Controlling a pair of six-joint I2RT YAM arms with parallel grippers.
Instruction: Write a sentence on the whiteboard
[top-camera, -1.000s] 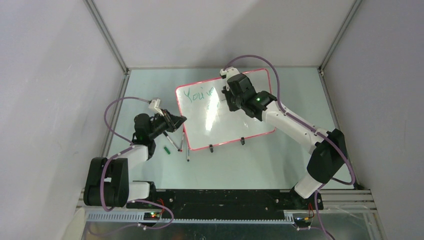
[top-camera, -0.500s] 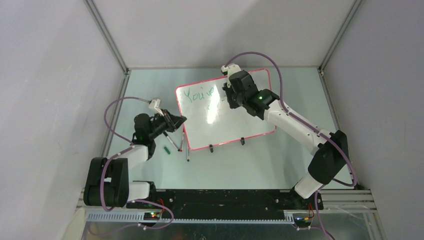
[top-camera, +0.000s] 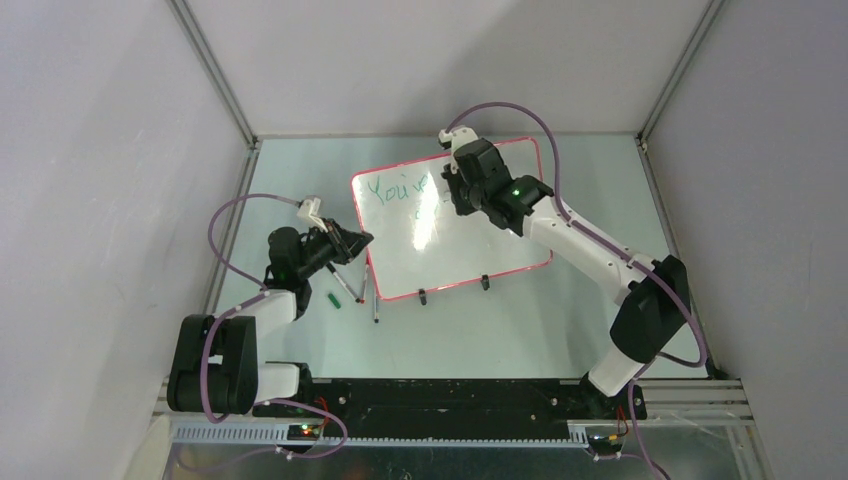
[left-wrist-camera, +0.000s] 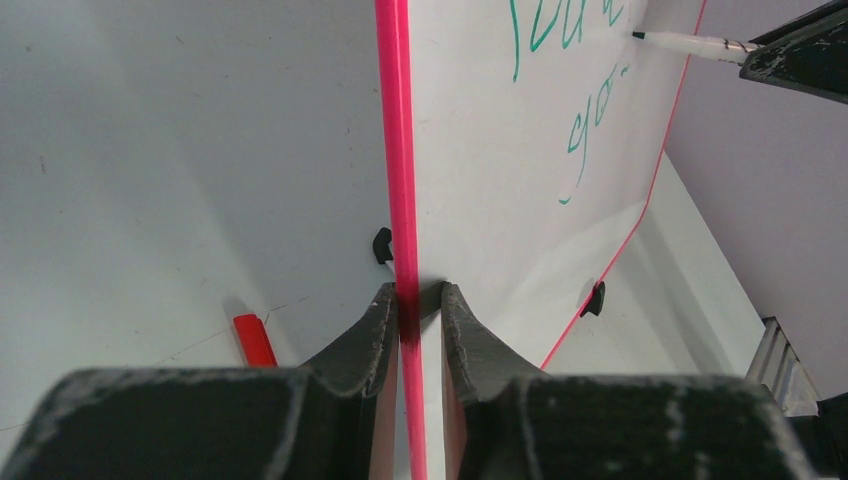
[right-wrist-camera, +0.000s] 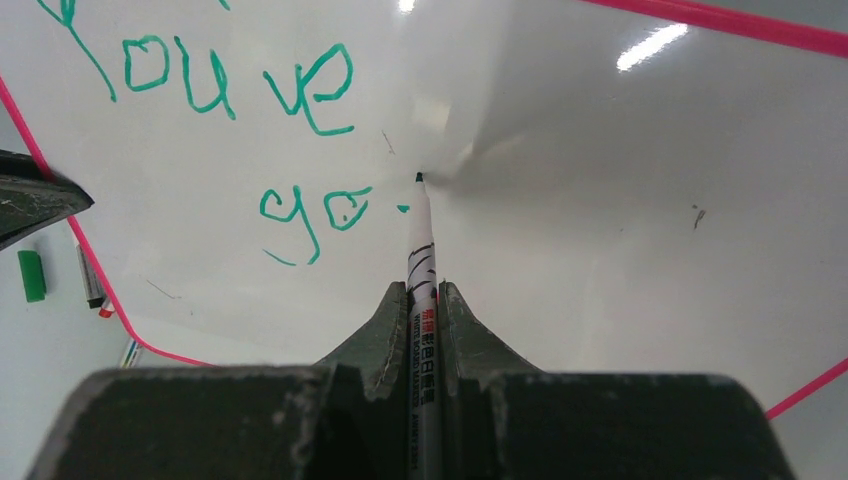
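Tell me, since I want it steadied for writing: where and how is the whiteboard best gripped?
Take the whiteboard by its pink rim on the left edge, coming in from the left so both faces are straddled. It is a thin sheet, so only an edge fits a pinch; the left claw pinches there, leaving the face free for the right claw's marker.

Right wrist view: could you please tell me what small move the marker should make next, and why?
Probably stroke the next letter just right of the teal handwritten "go": the right gripper holds the white marker with its tip there, near a lone dot, and the left gripper clamps the glossy pink-rimmed whiteboard.
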